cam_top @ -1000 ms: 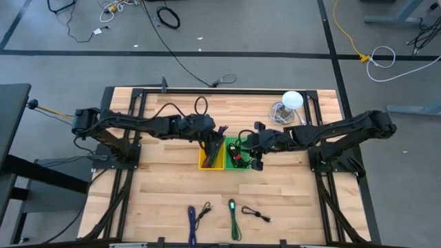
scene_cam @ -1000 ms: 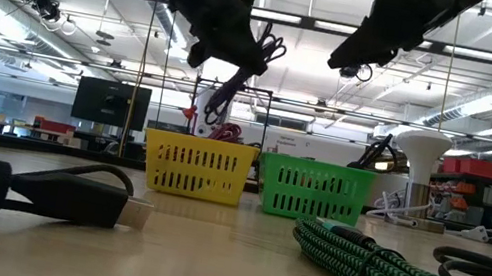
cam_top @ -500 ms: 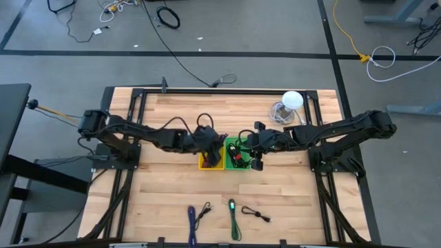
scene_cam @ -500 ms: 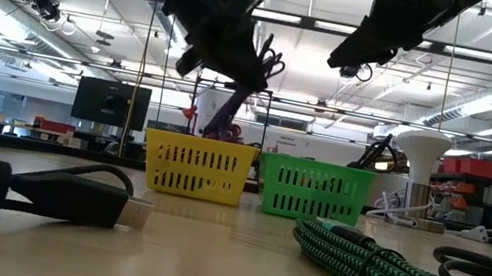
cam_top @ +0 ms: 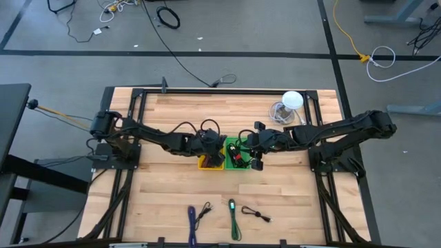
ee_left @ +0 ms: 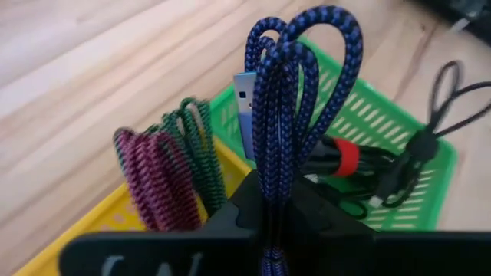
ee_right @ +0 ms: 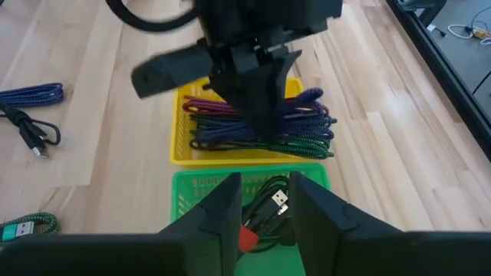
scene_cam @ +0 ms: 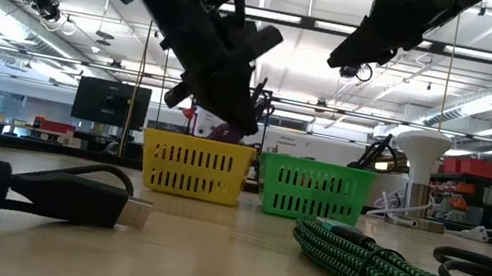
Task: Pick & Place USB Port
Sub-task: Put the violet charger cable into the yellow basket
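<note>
My left gripper point(ee_left: 272, 218) is shut on a bundled blue braided USB cable point(ee_left: 284, 92) over the yellow basket point(cam_top: 204, 164). A dark red cable point(ee_left: 153, 184) and a green cable point(ee_left: 198, 146) lie in that basket. The green basket point(cam_top: 238, 166) beside it holds black cables with a red band point(ee_left: 345, 157). My right gripper point(ee_right: 265, 203) hangs open above the green basket point(ee_right: 192, 188) with nothing between its fingers. In the low view my left gripper point(scene_cam: 230, 115) stands just above the yellow basket's rim point(scene_cam: 203, 141). My left gripper pinches the folded blue cable bundle between its two fingers, several strands together point(ee_left: 270, 180). The fingers slant down from the table's left side and lie across the bundle. The looped end point(ee_left: 307, 31) and a silver plug point(ee_left: 244, 96) stick out past the fingers; the lower end dips into the yellow basket.
Near the table's front edge lie a blue cable point(cam_top: 191, 219), a green cable point(cam_top: 234, 217) and two thin black cables point(cam_top: 256, 215). A white lamp head point(cam_top: 293, 100) and a clear dish point(cam_top: 279, 110) stand at the far right.
My left gripper has come down toward the yellow basket and a little toward the table's front edge, rolling its wrist as it went. It has stayed shut on the blue cable, which now hangs lower, its lower end down inside the basket.
</note>
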Motion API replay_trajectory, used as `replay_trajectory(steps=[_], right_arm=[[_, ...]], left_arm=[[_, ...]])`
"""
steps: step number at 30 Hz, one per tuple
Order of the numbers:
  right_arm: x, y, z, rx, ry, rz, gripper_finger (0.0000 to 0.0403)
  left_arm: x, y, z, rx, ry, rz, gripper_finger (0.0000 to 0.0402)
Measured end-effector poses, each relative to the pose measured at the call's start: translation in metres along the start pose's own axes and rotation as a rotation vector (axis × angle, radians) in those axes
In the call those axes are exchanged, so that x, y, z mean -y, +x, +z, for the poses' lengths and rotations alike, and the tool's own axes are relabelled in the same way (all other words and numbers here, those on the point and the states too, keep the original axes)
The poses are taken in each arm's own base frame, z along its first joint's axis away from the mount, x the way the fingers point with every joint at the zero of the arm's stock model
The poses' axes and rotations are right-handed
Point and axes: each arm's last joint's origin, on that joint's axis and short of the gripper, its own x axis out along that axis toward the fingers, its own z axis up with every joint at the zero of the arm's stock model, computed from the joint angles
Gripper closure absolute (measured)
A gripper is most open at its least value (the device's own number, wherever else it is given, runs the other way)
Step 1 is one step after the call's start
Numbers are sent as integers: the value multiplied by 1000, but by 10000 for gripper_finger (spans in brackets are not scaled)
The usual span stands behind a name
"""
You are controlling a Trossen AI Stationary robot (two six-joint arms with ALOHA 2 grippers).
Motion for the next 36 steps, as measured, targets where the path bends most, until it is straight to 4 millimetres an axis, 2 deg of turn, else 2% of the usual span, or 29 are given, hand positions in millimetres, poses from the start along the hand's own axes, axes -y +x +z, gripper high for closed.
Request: replay_trajectory(steps=[7, 16, 20, 25, 28, 31, 36], right_arm=[[0, 0, 0, 0, -1, -1, 293], [0, 0, 0, 0, -2, -2, 294], [0, 0, 0, 0, -2, -2, 293], [1, 0, -3, -37, -1, -6, 294], [1, 0, -7, -75, 11, -10, 296], [1, 0, -9, -88, 8, -15, 296], [3, -1, -8, -78, 5, -71, 296]], left_arm=[[-1, 2, -2, -20, 1, -6, 332], [-4, 3, 1, 19, 34, 46, 325], [-8, 0, 8, 33, 95, 41, 324], [-7, -26, 28, 23, 180, -100, 324], [-9, -50, 28, -100, 187, -190, 324], [-12, -70, 13, -303, 151, -193, 324], [-7, -93, -25, -572, 48, -61, 324]])
